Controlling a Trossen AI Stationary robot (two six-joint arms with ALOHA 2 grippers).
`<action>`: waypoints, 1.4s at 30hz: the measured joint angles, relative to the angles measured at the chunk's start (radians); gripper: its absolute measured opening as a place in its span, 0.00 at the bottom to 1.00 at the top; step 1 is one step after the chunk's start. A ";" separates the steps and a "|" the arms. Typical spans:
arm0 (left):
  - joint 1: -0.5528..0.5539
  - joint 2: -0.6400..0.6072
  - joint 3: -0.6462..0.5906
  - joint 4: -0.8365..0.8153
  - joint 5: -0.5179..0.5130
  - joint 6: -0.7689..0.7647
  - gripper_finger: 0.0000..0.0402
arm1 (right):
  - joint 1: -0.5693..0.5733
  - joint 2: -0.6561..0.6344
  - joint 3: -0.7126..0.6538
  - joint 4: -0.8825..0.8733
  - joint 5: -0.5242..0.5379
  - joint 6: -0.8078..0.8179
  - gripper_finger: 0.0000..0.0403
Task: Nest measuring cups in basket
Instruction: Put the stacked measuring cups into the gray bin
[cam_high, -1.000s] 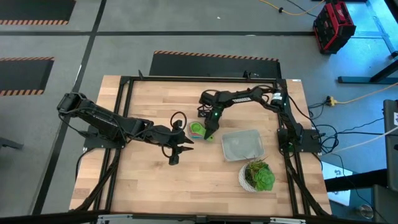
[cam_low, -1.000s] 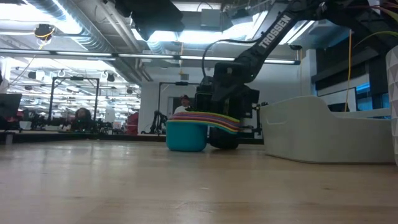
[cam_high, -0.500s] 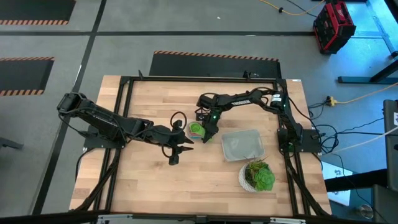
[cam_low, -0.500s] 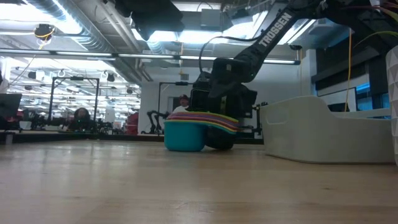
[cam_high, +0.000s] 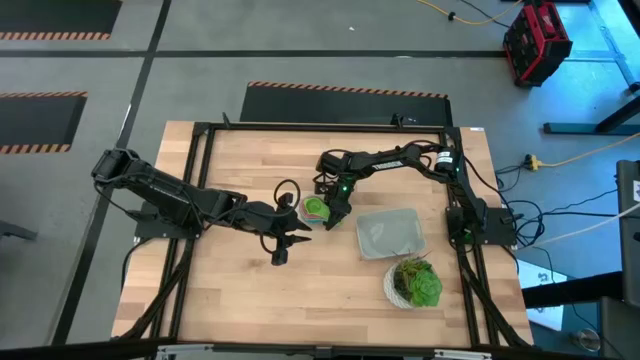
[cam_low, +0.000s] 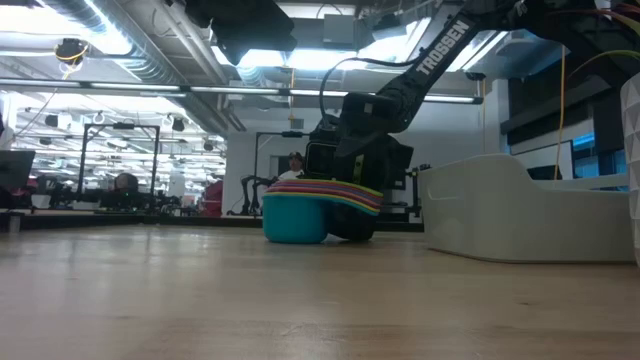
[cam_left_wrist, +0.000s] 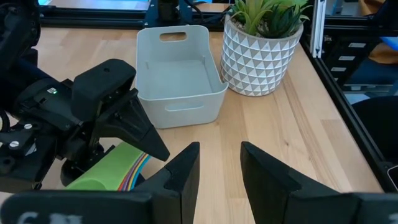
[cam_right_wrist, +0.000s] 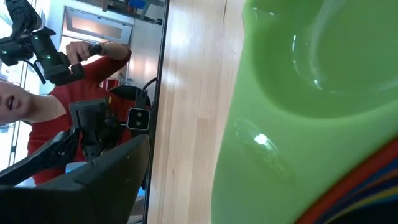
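Note:
The measuring cups (cam_high: 316, 207) stand nested in one stack on the table, the green one on top (cam_right_wrist: 311, 93) and the teal one at the bottom (cam_low: 295, 222). Their coloured handles (cam_low: 352, 196) fan out toward the basket. My right gripper (cam_high: 335, 212) is shut on these handles. The light-gray basket (cam_high: 390, 233) stands empty to the right of the stack and also shows in the left wrist view (cam_left_wrist: 177, 74). My left gripper (cam_high: 280, 248) is open and empty, left of the stack and nearer the table's front edge. My right gripper holds the nested stack by its fanned handles (cam_left_wrist: 127, 171), slanting down from the far right side. A dark finger (cam_left_wrist: 140, 127) lies over the handles; the other finger is hidden behind them. The teal bottom cup rests on the table, and the stack stands upright.
A round white pot with a green plant (cam_high: 412, 283) stands near the front right corner, just in front of the basket. A black frame (cam_high: 200, 130) runs around the table. A person in red shows in the room beyond (cam_right_wrist: 62, 112). Bare wood lies at the front left.
My right gripper has gone a little toward the table's left edge, and the stack of cups has slid that way with it, staying upright on the table.

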 joint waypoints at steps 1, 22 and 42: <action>0.000 0.000 0.000 0.000 0.000 0.000 0.27 | 0.000 0.000 0.000 0.000 0.000 0.000 0.93; 0.000 0.000 0.000 0.000 0.000 0.000 0.27 | 0.000 0.000 0.001 -0.001 0.003 0.000 0.61; 0.000 0.000 0.000 0.000 0.000 0.000 0.27 | 0.000 0.000 0.001 0.000 0.003 -0.004 0.53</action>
